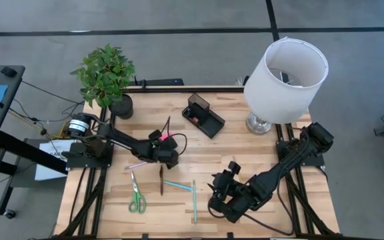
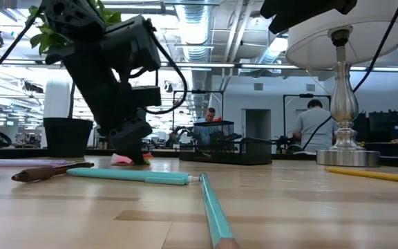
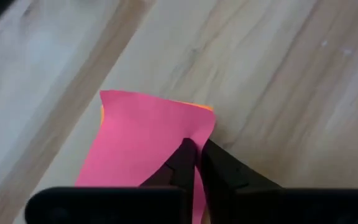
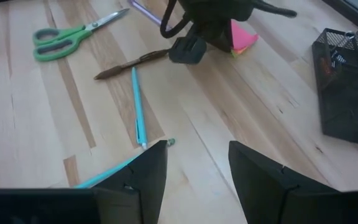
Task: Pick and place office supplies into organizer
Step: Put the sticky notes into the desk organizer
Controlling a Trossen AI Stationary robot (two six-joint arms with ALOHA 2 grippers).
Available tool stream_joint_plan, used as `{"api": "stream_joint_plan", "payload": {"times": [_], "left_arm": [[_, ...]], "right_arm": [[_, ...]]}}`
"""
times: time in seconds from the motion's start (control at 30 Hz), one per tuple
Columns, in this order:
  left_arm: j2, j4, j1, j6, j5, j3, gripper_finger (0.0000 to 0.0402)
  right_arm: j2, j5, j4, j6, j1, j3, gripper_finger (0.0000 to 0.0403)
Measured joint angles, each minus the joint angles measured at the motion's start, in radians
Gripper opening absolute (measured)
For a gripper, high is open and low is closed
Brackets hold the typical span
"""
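Note:
The pink sticky-note pad (image 1: 161,136) lies mid-table, and my left gripper (image 1: 165,145) is shut on it; in the left wrist view the pad (image 3: 142,143) curls up between the fingers. My right gripper (image 4: 194,165) is open and hovers near the table's near edge, over bare wood beside a teal pen (image 4: 138,109). Green-handled scissors (image 1: 136,197), a dark pen (image 1: 161,179), two teal pens (image 1: 177,185) (image 1: 194,200) and a pale pen (image 1: 137,165) lie flat on the table. The black organizer (image 1: 203,115) stands toward the far edge. My left gripper pinches the pink pad between its two fingers (image 3: 182,163) at one edge (image 3: 194,134), coming from above and slanting down. The pink sheet bends upward around the fingertips, with an orange layer (image 3: 205,107) showing below. Whether the pad (image 2: 121,159) is lifted clear of the table, I cannot tell.
A white lamp (image 1: 284,77) stands at the far right corner and a potted plant (image 1: 105,75) at the far left. A yellow pencil (image 2: 372,175) lies near the lamp base. There is bare wood between the organizer and the pens.

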Motion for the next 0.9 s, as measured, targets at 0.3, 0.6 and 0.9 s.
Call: {"api": "stream_joint_plan", "payload": {"times": [0.3, 0.6, 0.9], "left_arm": [[-0.001, 0.044, -0.029, 0.234, 0.052, 0.198, 0.0001], [-0.004, 0.163, 0.030, 0.544, 0.038, 0.378, 0.0000], [0.039, 0.259, 0.162, 0.605, 0.123, 0.383, 0.0000]], "right_arm": [[0.000, 0.000, 0.002, 0.020, 0.000, 0.000, 0.0166], [0.000, 0.000, -0.030, 0.161, 0.058, 0.000, 0.0165], [0.001, 0.024, -0.033, 0.324, 0.174, -0.053, 0.0164]]}}
